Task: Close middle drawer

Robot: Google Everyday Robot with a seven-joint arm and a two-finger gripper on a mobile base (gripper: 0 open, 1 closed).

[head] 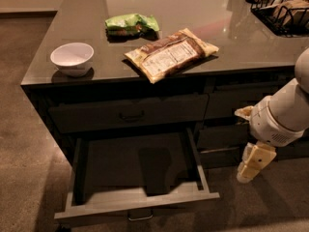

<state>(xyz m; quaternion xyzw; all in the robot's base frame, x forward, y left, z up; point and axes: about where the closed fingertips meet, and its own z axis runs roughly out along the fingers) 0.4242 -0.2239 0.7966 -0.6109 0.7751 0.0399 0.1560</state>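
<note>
The middle drawer point(137, 199) stands pulled far out from the dark cabinet, under the shut taller-fronted top drawer point(130, 114). Its inside is empty, with paler grey walls, and its small bail handle point(140, 216) shows at the bottom edge of the view. My gripper point(251, 166) hangs from the white arm point(282, 115) to the right of the drawer, beside its right front corner and about level with the counter top. It points down and touches nothing.
On the counter top point(193, 8) lie a white bowl point(72, 58), a green snack bag point(131, 24) and a brown-and-white chip bag point(171, 54). A black wire basket point(282, 8) stands at the back right. More drawers point(222, 144) sit behind my gripper. Carpet floor lies around.
</note>
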